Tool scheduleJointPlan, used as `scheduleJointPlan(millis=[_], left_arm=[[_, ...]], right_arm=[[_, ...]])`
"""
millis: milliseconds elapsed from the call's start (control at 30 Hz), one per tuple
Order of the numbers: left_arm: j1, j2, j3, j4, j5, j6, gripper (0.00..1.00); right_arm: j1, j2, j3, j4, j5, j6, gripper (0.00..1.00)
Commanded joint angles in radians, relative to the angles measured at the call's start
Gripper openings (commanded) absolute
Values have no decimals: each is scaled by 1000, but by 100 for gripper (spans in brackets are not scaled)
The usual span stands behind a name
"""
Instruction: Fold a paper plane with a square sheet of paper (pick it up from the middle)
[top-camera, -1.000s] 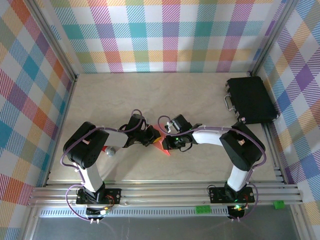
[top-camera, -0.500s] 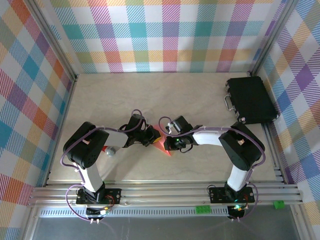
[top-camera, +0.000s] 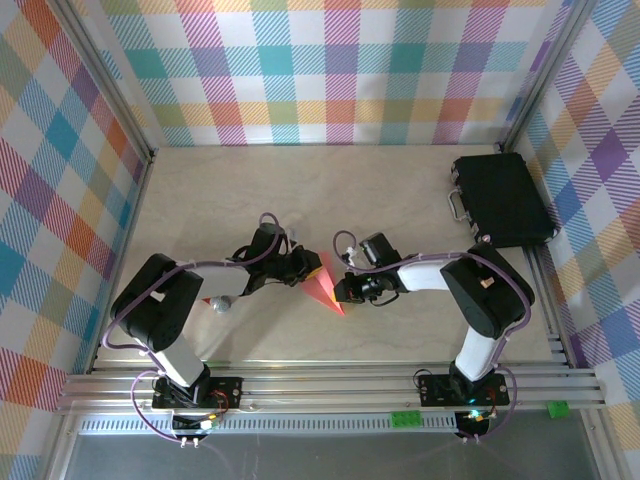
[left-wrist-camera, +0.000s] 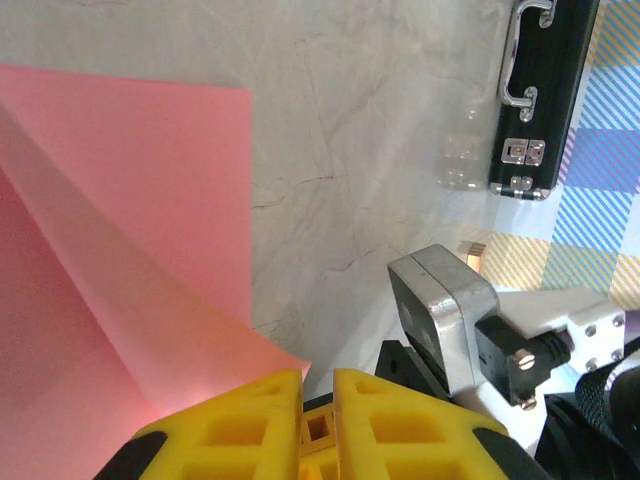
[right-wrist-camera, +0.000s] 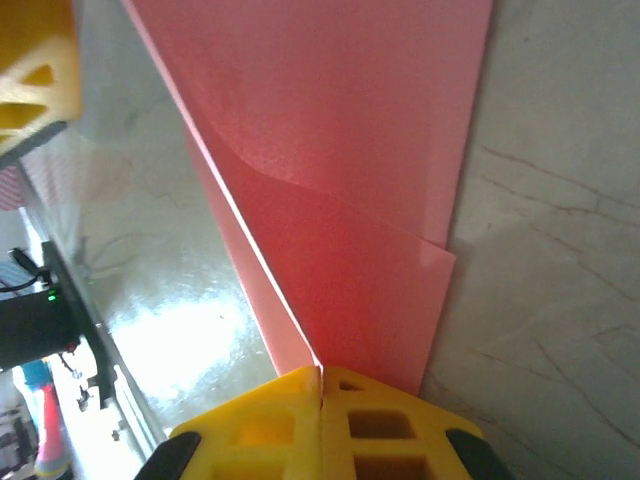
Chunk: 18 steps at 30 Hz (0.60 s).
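Observation:
The salmon-pink sheet of paper (top-camera: 327, 288) lies folded into a narrow pointed wedge on the table between my two grippers. In the right wrist view its layers (right-wrist-camera: 340, 150) overlap and a raised crease runs into my right gripper (right-wrist-camera: 321, 370), which is shut on that crease. From above, the right gripper (top-camera: 346, 290) sits at the paper's right edge. My left gripper (top-camera: 311, 270) is at the paper's upper left. In the left wrist view the paper (left-wrist-camera: 120, 250) ends in a corner beside the left gripper (left-wrist-camera: 317, 372), whose jaws stand slightly apart with nothing between them.
A black case (top-camera: 500, 200) with a metal handle lies at the back right, also seen as the black case (left-wrist-camera: 540, 90). A small red object with a grey ball (top-camera: 216, 301) rests by the left arm. Aluminium rails (top-camera: 320, 385) run along the near edge.
The right gripper has closed on the paper's crease and shifted a little to the right. The left gripper has risen and its jaws have parted slightly. More of the pink wedge now shows.

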Motion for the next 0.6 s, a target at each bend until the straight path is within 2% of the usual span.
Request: scheduleJointPlan(millis=[0, 267, 567], left_arm=[[3, -16, -38, 52, 8, -7, 17], [-11, 10, -67, 132, 36, -31, 16], [-19, 23, -80, 122, 17, -31, 16]], right_arm=[[-25, 29, -25, 91, -137, 44, 0], [-69, 67, -54, 168, -215, 77, 0], [-83, 73, -55, 152, -211, 53, 0]])
